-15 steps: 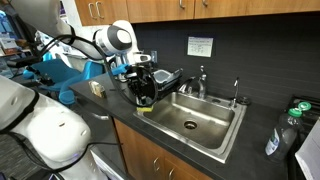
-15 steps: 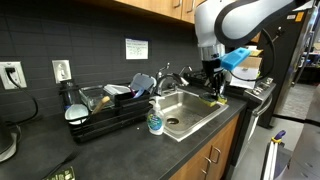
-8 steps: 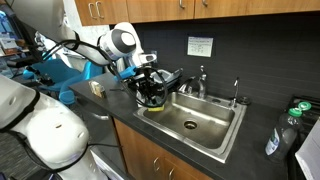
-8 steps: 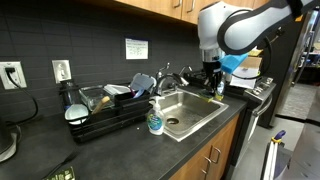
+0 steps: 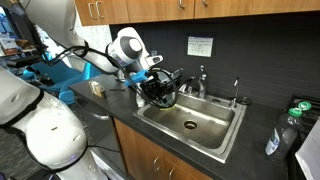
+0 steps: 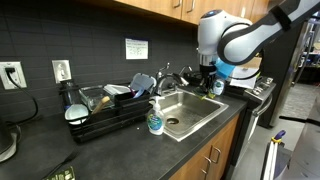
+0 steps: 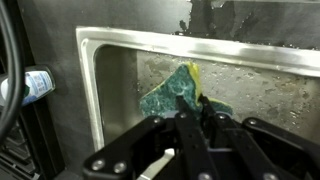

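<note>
End effector [image 7: 192,122] clamped shut on green-and-yellow sponge [image 7: 178,88], sponge held at fingertips above sink [image 7: 90,80] basin, near one wall, bottle [image 7: 38,83] on desk [image 7: 50,30] beside rim, dish rack [image 6: 100,122] well apart.

Crumpled green-and-yellow sponge [image 7: 176,92], pinched in the claw [image 7: 197,118], above the sink [image 7: 112,85]
</note>
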Action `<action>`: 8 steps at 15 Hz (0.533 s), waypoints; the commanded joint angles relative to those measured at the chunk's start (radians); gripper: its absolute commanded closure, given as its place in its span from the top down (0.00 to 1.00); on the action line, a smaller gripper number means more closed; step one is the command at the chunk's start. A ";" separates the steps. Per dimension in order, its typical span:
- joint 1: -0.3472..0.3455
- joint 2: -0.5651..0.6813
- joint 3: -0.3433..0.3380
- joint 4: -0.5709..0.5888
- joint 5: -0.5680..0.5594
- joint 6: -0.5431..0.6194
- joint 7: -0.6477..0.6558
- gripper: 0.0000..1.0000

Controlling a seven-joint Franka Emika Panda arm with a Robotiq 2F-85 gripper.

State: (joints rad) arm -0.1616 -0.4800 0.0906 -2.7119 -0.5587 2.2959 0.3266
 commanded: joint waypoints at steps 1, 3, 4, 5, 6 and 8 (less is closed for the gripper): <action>-0.042 0.080 -0.015 0.018 -0.075 0.099 0.014 0.04; -0.060 0.112 -0.031 0.020 -0.104 0.147 0.012 0.04; -0.066 0.129 -0.037 0.024 -0.117 0.167 0.014 0.04; -0.072 0.147 -0.044 0.026 -0.129 0.192 0.017 0.04; -0.076 0.160 -0.050 0.030 -0.140 0.209 0.018 0.04; -0.081 0.181 -0.062 0.034 -0.157 0.239 0.019 0.04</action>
State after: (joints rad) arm -0.2308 -0.3480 0.0449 -2.7045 -0.6711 2.4905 0.3272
